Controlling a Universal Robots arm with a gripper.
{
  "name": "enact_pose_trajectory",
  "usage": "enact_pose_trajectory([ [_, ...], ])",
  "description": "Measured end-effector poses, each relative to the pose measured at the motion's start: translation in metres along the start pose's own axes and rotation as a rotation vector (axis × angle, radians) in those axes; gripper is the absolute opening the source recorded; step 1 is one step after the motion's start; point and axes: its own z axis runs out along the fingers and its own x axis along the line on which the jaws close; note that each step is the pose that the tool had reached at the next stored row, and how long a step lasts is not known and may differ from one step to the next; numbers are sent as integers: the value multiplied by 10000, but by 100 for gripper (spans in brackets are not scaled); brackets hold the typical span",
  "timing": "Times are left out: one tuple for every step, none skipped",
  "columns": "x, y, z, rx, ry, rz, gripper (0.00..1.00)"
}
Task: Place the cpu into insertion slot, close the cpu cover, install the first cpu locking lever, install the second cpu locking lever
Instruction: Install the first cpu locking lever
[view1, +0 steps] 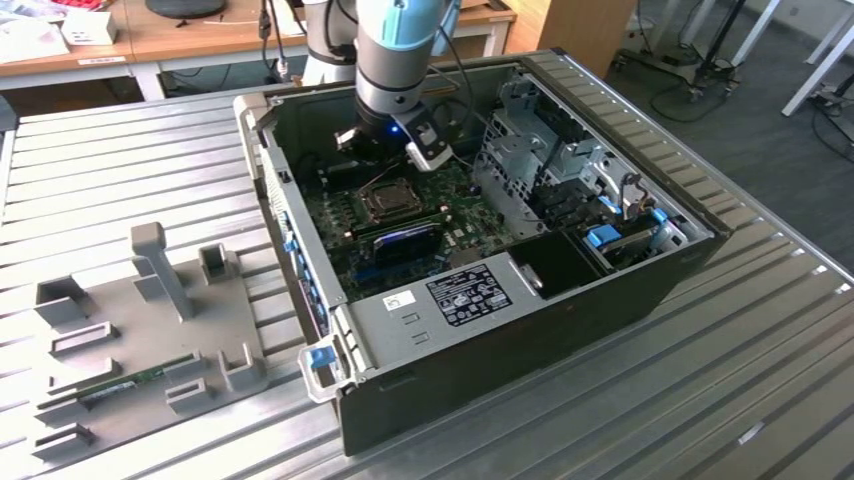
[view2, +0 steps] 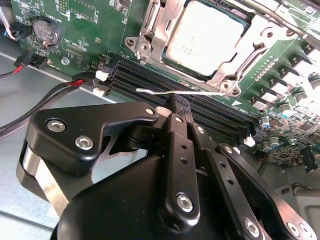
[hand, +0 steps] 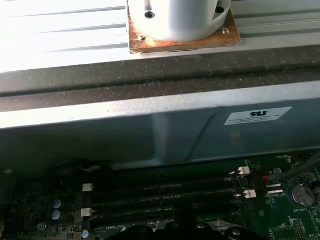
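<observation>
- The cpu (view2: 205, 37) already sits in the insertion slot (view1: 387, 200), its grey top showing through the cut-out of the cpu cover (view2: 159, 22); the cover looks folded down flat over it, so I'd count those two steps done
- The hand (view2: 179, 102) has its fingers together, tips right at a thin silvery locking lever (view2: 152, 91) that stands out over the dark memory slots (view2: 145, 75); I can't tell whether the tips pinch it or only touch it
- That lever does not look tucked under its catch, so the levers seem to be the work left; the second one I can't make out for certain
- The green motherboard (view2: 90, 20) lies inside an open computer case (view1: 641, 290) resting on a ribbed metal surface (view1: 134, 160)
- A grey fixture (view1: 147, 330) lies on the surface at the exterior view's left, right beside the case
- Wooden desks (view1: 200, 40) stand behind, and the floor is grey
</observation>
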Motion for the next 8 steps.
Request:
enact_pose_trajectory([
  [-3,0,0,-1,0,1,10],
  [-8,-1,1,-1,-1,1,10],
  [-14,-1,1,-1,0,1,10],
  [-18,-1,1,-2,0,1,10],
  [-19,-1,2,-1,-1,1,10],
  [-20,-1,2,-1,-1,2,10],
  [-20,0,2,-1,-1,2,10],
  [-20,0,2,-1,-1,2,10],
])
